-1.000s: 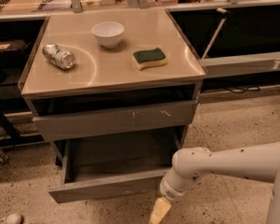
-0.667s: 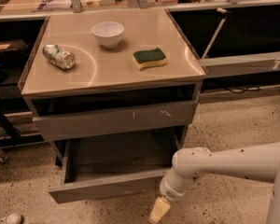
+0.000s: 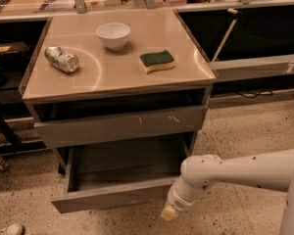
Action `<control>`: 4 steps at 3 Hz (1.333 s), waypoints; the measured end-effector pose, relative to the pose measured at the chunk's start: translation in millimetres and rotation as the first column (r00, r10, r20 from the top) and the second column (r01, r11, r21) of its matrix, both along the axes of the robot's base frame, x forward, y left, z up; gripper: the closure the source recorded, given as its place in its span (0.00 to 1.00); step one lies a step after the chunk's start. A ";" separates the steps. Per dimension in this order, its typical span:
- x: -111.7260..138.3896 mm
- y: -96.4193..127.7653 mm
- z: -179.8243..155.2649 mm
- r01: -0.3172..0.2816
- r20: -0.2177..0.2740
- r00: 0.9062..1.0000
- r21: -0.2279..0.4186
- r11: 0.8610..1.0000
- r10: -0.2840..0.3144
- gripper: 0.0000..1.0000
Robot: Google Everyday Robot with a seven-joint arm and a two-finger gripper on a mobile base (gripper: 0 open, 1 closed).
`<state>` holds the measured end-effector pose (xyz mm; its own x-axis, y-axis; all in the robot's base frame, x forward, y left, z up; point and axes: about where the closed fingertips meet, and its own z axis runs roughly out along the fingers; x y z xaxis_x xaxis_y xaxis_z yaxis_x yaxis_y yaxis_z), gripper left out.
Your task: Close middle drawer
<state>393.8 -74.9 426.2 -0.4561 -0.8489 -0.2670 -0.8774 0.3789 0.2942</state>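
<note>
The middle drawer (image 3: 122,180) is a wide, shallow grey box with a plain front. It stands pulled well out of the cabinet, and its grey floor shows. Above it is a grey drawer front with white scuff marks (image 3: 122,125), set slightly out from the cabinet. My gripper (image 3: 169,212) hangs from the white arm (image 3: 235,170). It is low, at the right end of the middle drawer's front, close to the front's outer face. I cannot tell whether it touches the front.
On the cabinet top (image 3: 103,77) are a white bowl (image 3: 113,35), a crushed can (image 3: 61,59) and a green-and-yellow sponge (image 3: 157,61). Dark shelving stands to the left and right. The floor (image 3: 245,131) is speckled. A shoe (image 3: 7,229) lies at the lower left.
</note>
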 end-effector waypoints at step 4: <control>72.2 18.0 -4.8 -0.038 0.056 0.998 0.018 0.999 0.037 1.00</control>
<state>466.1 -56.9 421.4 -0.4081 -0.8596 -0.3076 -0.9060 0.3400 0.2519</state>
